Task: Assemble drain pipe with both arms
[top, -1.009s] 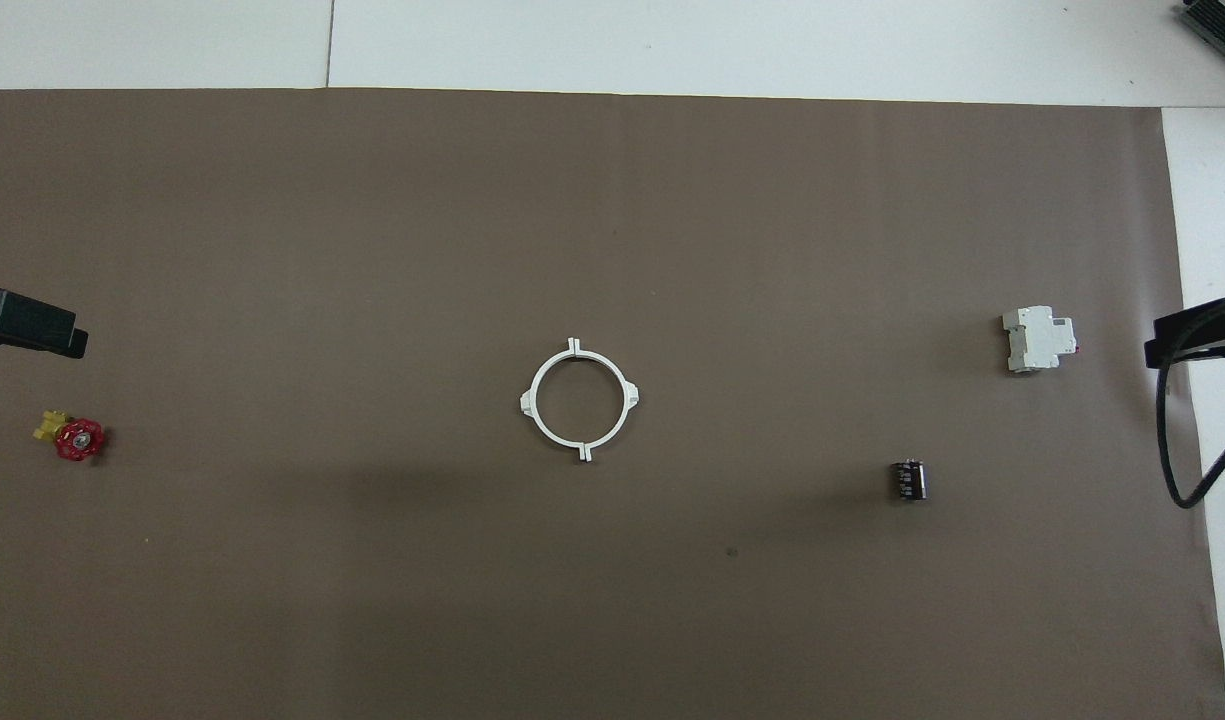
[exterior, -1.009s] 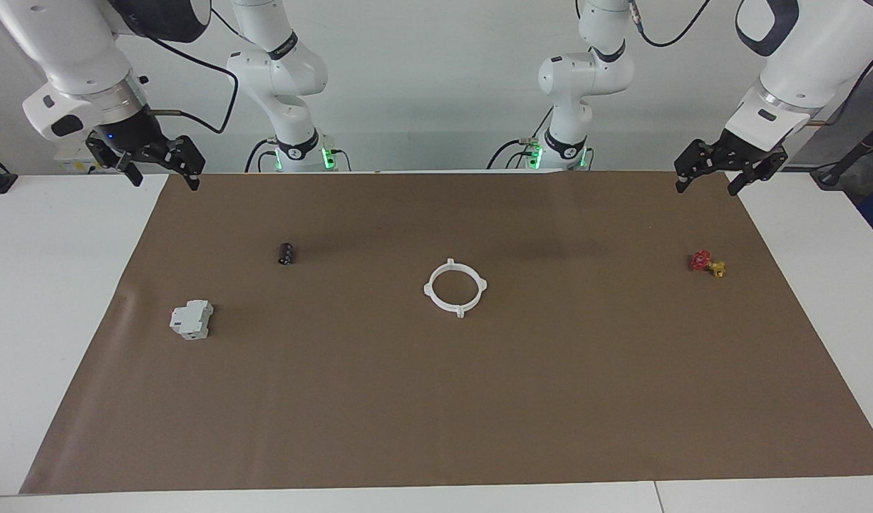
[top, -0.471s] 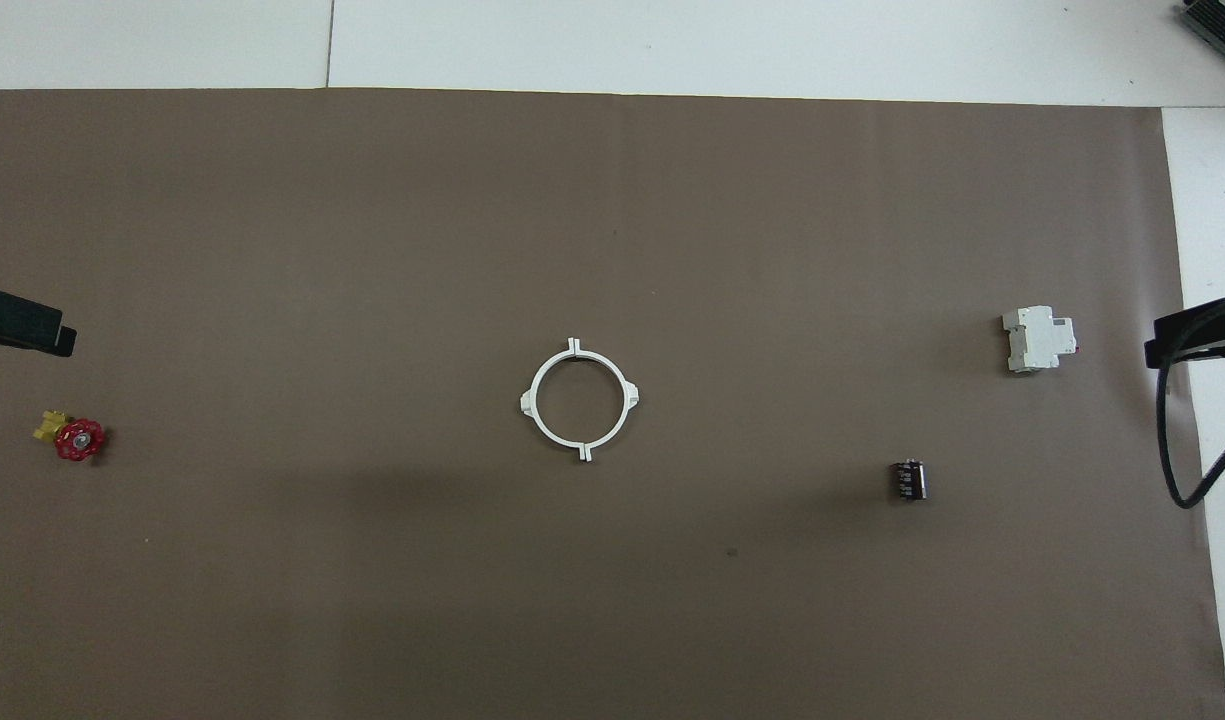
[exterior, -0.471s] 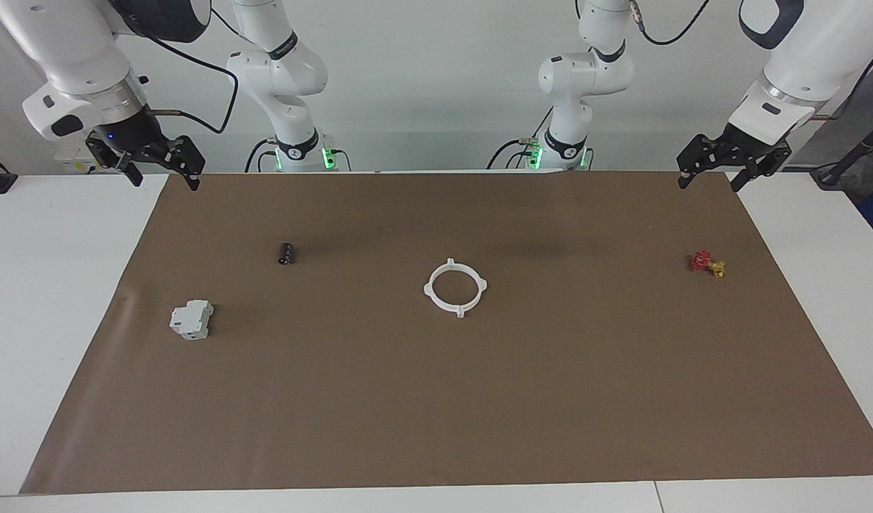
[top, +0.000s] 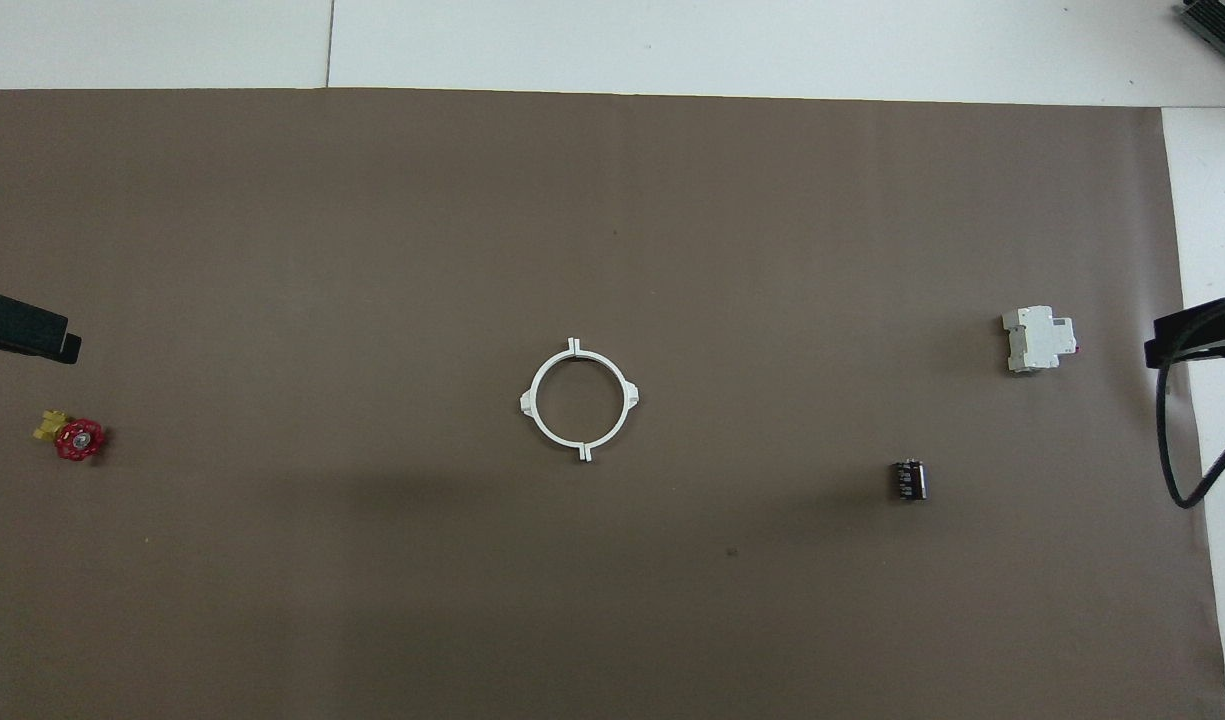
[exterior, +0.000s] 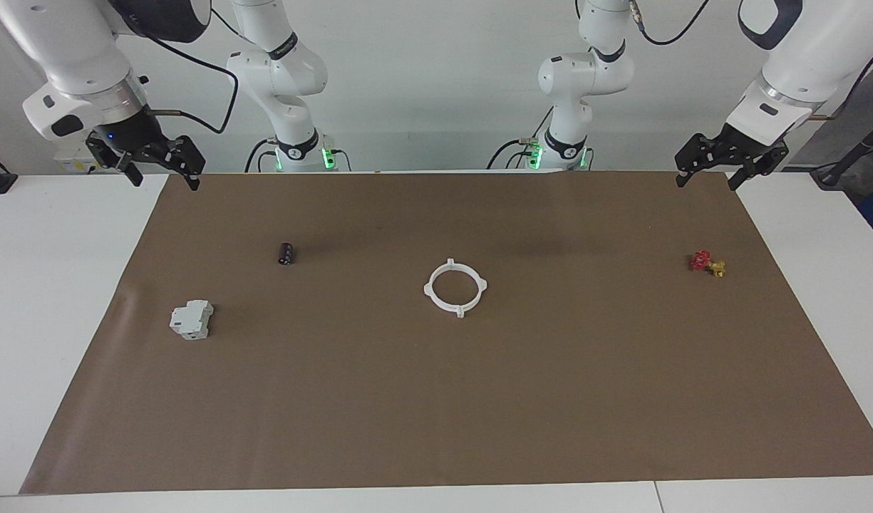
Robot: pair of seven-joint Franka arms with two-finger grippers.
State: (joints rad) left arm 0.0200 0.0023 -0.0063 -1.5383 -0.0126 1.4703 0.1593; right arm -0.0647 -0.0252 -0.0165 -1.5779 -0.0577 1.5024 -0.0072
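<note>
The white ring (exterior: 455, 288) is lying whole in the middle of the brown mat (exterior: 436, 399), while the left gripper (exterior: 710, 175) and right gripper (exterior: 164, 172) are hanging open and empty over the mat's two side edges, so keeping both clear is probably best.

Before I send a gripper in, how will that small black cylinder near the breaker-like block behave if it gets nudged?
The black cylinder appears to lie on its side on the brown mat, so a sideways push would probably roll it. It looks small and likely light, so it may skid before rolling. Nothing stands close enough to stop it.
</note>
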